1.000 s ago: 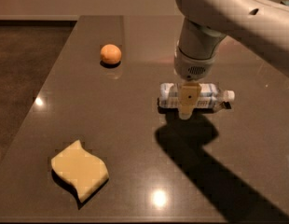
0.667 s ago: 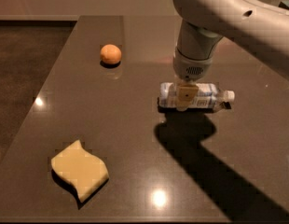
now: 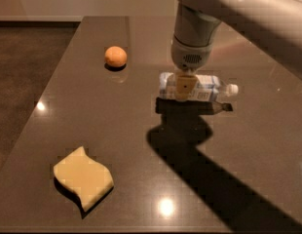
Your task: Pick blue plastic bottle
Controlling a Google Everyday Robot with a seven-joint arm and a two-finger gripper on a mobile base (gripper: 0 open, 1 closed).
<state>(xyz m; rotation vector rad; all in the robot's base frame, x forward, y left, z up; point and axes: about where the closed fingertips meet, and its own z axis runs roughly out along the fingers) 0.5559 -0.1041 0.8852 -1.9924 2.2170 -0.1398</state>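
Observation:
The blue plastic bottle (image 3: 209, 87) lies on its side, its white cap pointing right, in the right middle of the dark table (image 3: 141, 145). My gripper (image 3: 184, 92) comes down from above and is shut on the bottle's middle, with one tan finger (image 3: 184, 87) in front of the label. The bottle hangs a little above the table, and its shadow lies separate beneath it.
An orange ball (image 3: 115, 56) sits at the back left of the table. A yellow wavy sponge (image 3: 83, 177) lies at the front left. The table's left edge drops to a dark floor. My arm's broad shadow crosses the front right.
The gripper has closed on the bottle and raised it slightly; a gap between bottle and shadow now shows. The ball and sponge have not moved.

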